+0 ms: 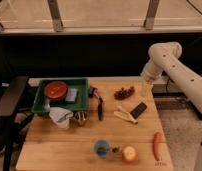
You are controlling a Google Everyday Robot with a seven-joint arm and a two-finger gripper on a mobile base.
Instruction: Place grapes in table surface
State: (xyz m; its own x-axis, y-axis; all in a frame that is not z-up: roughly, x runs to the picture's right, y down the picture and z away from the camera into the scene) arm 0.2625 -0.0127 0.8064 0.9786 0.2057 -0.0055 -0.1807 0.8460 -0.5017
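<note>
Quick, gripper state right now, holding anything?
Gripper: right of the dark red-purple grape bunch on the pale wooden tabletop, apart from it; open or closed cannot be told.

Dark red-purple grapes point(124, 93) lie on the pale tan, planked surface point(69, 142), with the cream-white claw point(146, 89) at their 3 o'clock. The green tray point(40, 97) holds a red bowl point(56, 90). Toward 6 o'clock are a red-yellow apple point(129, 154), an orange-red carrot point(156, 144) and a blue cup point(101, 148).

The grapes point(124, 93), a small dark red-purple bunch, lie on the table point(69, 145) near its far edge. The table is pale wooden planks. The gripper point(146, 90) hangs just beside the grapes.
</note>
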